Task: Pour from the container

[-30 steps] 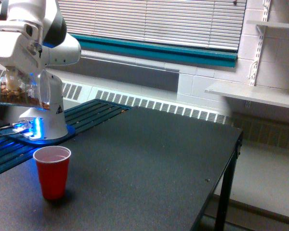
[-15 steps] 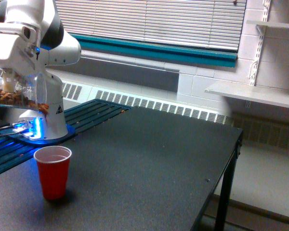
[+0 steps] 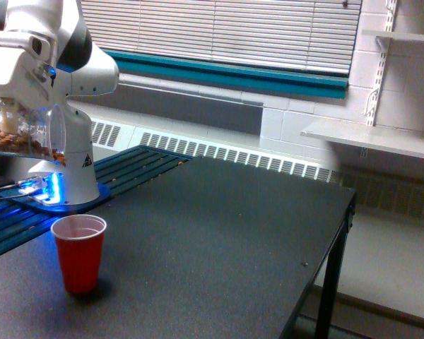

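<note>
- Exterior view, only one angle here: the white arm (image 3: pixel 53 49) is up in the top corner on the exterior view's left, and its gripper (image 3: pixel 14 116) hangs down from the white wrist block.
- The gripper's got the container (image 3: pixel 25 135) clamped. It's a clear plastic cup lying roughly on its side in the air, wide mouth facing the exterior view's right, with a layer of brown bits sitting along its lower side. The fingers are mostly lost behind the plastic, so I can't say exactly how wide they're spread, just that they're closed onto the cup.
- The container is well above the table (image 3: pixel 219 233), up and toward the exterior view's left of the red cup (image 3: pixel 78 252), not touching it.
- The red cup stands upright on the dark tabletop, near the front left edge, mouth open.
- Behind it, the arm's white base (image 3: pixel 71 169) sits on a round pad with a blue glow (image 3: pixel 46 189), resting on dark slats.
- Background has window blinds (image 3: pixel 219 32), a teal sill, a radiator grille and a shelf (image 3: pixel 371 138) at the exterior view's right.
</note>
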You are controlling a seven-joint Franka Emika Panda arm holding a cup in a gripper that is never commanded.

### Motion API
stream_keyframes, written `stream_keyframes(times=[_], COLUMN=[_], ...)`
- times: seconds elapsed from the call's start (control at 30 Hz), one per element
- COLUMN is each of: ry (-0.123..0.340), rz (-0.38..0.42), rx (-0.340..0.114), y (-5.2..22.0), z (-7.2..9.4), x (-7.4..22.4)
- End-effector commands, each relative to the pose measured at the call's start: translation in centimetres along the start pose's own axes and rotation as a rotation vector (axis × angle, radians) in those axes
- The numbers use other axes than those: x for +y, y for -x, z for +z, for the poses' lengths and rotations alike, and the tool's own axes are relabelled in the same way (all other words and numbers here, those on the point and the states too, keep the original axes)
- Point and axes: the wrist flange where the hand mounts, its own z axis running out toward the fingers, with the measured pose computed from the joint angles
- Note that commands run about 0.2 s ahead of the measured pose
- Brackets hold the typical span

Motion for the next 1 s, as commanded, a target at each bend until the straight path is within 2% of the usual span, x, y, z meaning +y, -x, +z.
stream_keyframes(times=[0.03, 0.6, 1.0], ry=[0.015, 0.034, 0.038], rz=[-0.031, -0.106, -0.13], rx=[0.019, 0.02, 0.013], y=[-1.0, -2.1, -1.7], z=[-0.7, -1.1, -1.2], x=[0.2, 0.0, 0.3])
